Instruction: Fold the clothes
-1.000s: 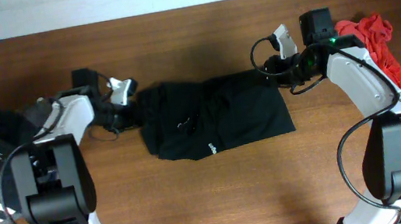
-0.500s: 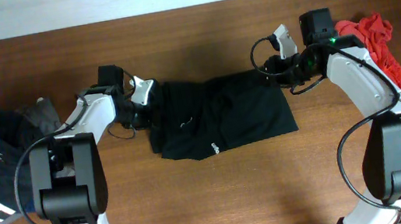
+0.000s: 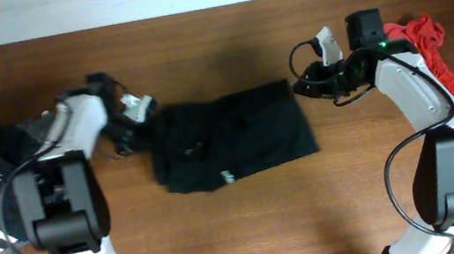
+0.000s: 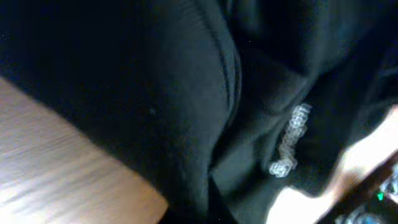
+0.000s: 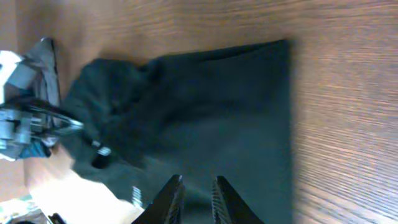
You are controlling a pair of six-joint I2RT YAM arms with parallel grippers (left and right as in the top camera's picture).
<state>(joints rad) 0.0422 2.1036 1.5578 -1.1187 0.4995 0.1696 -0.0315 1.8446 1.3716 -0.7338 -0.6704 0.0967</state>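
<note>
Shift leftward: black garment lies mid-table, rumpled, slid toward left arm's side since half a second ago; its right edge now clear of right gripper; left gripper at garment's left edge, pulled back; its camera shows only blurred fabric, grip cannot be told, though cloth following suggests a hold; right gripper's fingers nearly together, nothing between; reads as dragging garment flat, no fold made yet; red garment waits far right.
</note>
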